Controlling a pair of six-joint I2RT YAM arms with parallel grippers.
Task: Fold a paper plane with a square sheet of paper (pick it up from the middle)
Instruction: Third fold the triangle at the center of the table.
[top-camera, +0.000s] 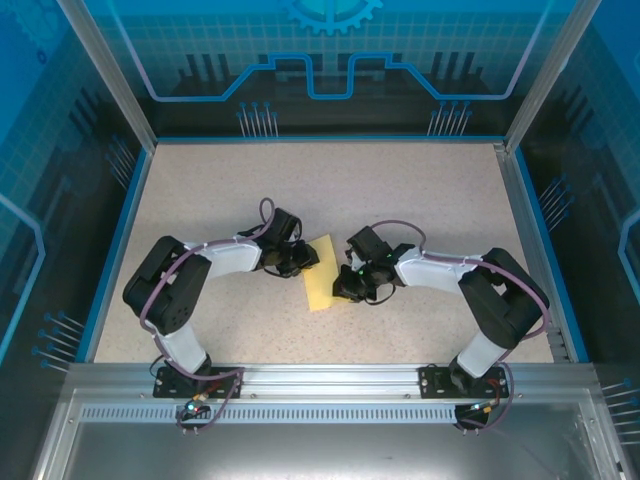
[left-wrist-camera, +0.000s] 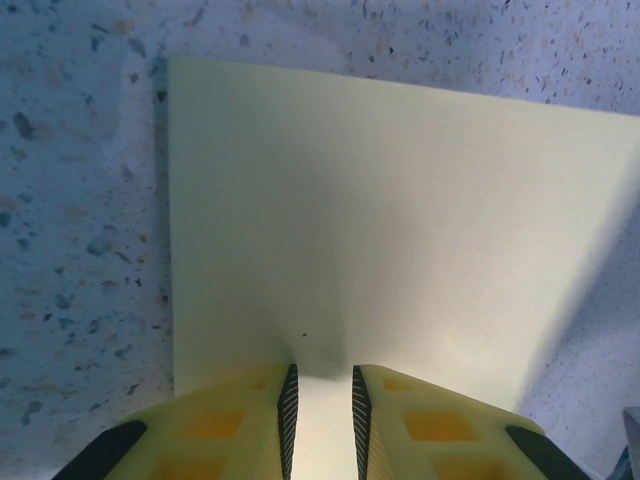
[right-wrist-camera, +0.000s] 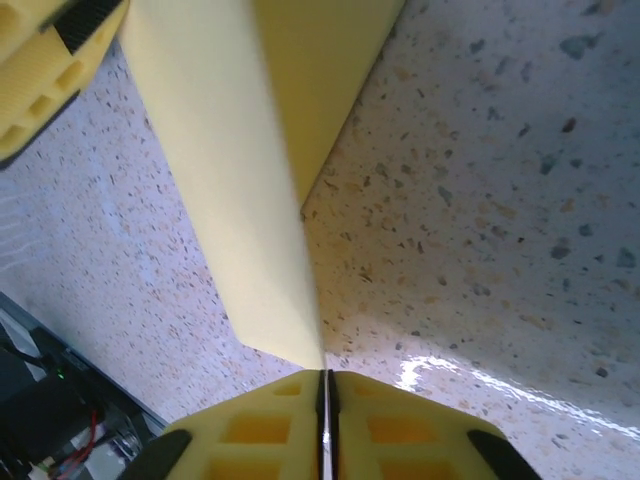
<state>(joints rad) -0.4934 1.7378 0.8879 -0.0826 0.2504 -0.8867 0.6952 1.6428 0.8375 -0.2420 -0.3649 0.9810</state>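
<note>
Right wrist: my right fingers (right-wrist-camera: 400, 430) pinch the limp, crease-prone square sheet of paper (right-wrist-camera: 230, 200) by its corner; my left fingers (left-wrist-camera: 425, 420) stand slightly spread.

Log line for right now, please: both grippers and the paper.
left gripper: jaws narrowly apart, tips on square sheet of paper | right gripper: shut on sheet's raised edge | sheet: partly lifted off table

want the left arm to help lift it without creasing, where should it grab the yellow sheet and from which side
Probably the middle of the left edge of the square sheet of paper, coming in low from the left: that thin edge sits between the slightly parted fingers of the left gripper, and the right gripper pinches the opposite side.
</note>
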